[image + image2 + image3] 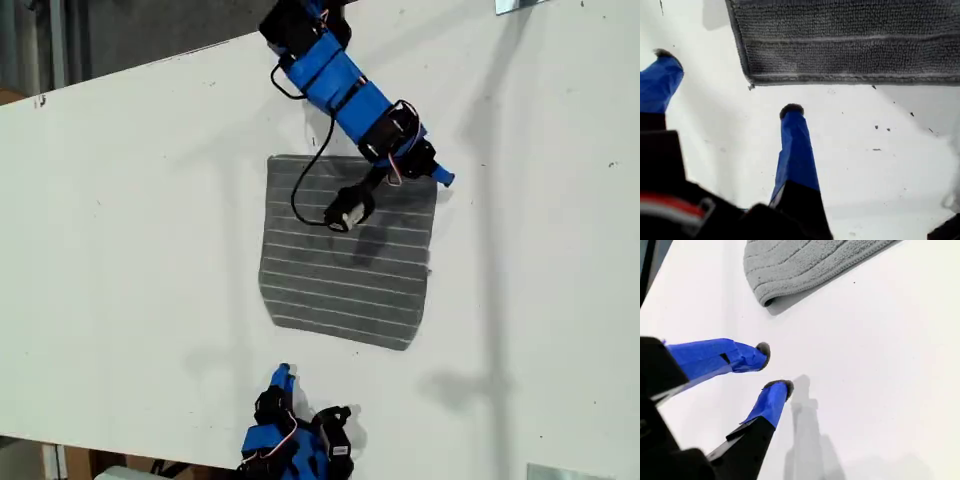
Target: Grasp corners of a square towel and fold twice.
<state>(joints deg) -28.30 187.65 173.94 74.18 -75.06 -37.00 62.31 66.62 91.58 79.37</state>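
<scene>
The towel lies flat on the table, one corner just ahead of the second gripper, parted and empty; the first gripper, spread wide, waits short of the opposite edge.

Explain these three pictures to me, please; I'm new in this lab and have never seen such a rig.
You are looking at two small blue robot arms working at a white table. One picture comes from a camera off the arms, looking down on the whole scene. The other two come from cameras riding on the grippers, so each looks along its own blue fingers.

On the table lies a dark grey striped towel, spread out. My first gripper is on the arm at the bottom of the exterior view, open, facing the towel's near edge. My second gripper is on the arm at the top of that view, beside one corner, its fingers slightly apart. Neither holds anything.
</scene>
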